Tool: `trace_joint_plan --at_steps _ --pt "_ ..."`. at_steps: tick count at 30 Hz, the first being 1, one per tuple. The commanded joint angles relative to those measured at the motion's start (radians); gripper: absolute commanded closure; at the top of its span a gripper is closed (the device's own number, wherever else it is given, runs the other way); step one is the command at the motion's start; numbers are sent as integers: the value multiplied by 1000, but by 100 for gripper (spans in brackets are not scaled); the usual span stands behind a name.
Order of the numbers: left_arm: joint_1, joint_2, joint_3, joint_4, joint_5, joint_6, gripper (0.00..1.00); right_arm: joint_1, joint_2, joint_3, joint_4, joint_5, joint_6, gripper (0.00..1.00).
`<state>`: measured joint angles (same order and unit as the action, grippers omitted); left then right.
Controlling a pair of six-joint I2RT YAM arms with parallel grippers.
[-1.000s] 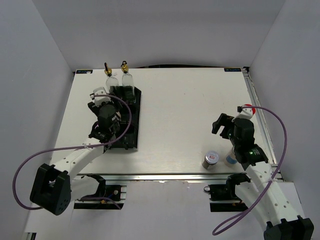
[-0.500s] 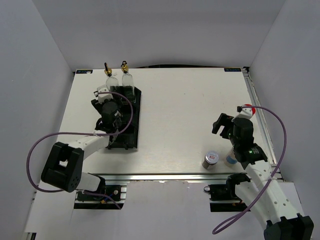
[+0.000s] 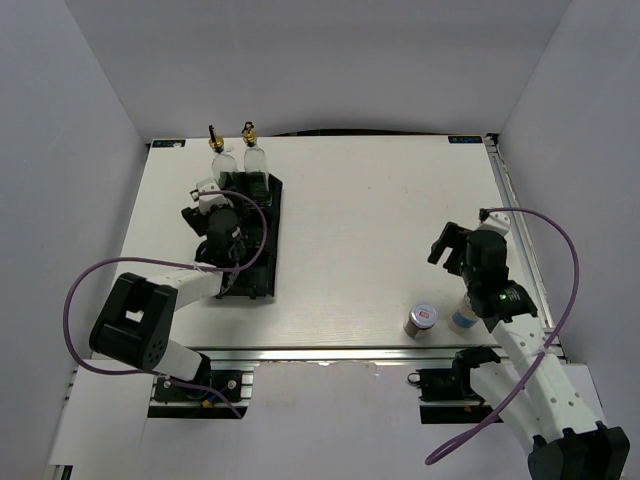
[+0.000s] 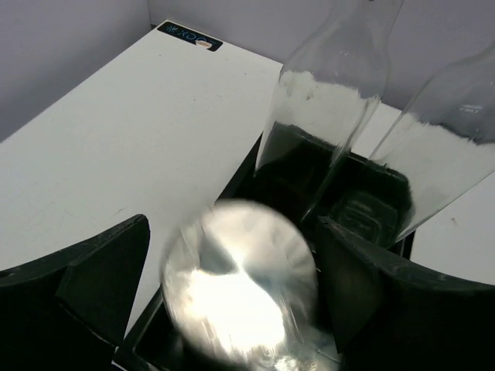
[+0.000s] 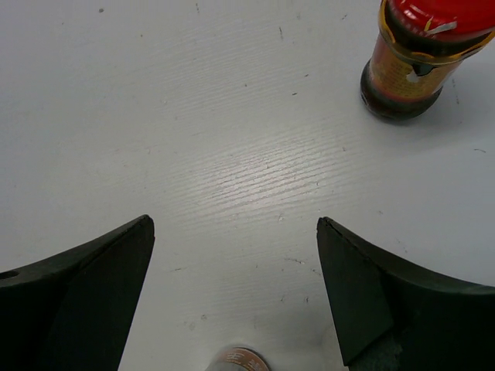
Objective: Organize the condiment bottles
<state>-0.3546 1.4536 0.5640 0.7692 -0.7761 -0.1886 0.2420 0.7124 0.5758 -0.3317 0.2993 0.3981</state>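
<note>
Straddles a blurred silver-lidded shaker (image 4: 240, 290) with left jaws apart, not clamped, a gap showing at one finger. Stands it in the tray (image 4: 371, 185), just before two glass bottles (image 4: 332, 85). Hangs right jaws spread wide over the desk (image 5: 232, 154), holding nothing, red-capped jar (image 5: 418, 54) ahead

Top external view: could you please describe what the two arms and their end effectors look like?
Both the left arm and right arm have white links with black joints and wrists. A purple cable loops beside each. The left end effector and right end effector each have two broad, matte black fingers.
</note>
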Motion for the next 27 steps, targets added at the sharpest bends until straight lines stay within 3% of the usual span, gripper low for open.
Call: trace_joint_plan --at_steps 1,4,12,19,27 --pt "3 -36 26 -5 -5 -20 2 -4 -4 88 -20 67 4 11" --pt "3 -73 83 -207 12 -84 2 -4 30 147 -56 119 -12 11" --pt "3 -223 186 -530 29 -167 2 -36 192 305 -182 320 39 11" --pt "3 -320 251 -758 49 -209 2 -249 396 439 -147 66 -50 11" --pt "3 -488 200 -818 14 -215 2 -406 599 538 -115 0 -100 11"
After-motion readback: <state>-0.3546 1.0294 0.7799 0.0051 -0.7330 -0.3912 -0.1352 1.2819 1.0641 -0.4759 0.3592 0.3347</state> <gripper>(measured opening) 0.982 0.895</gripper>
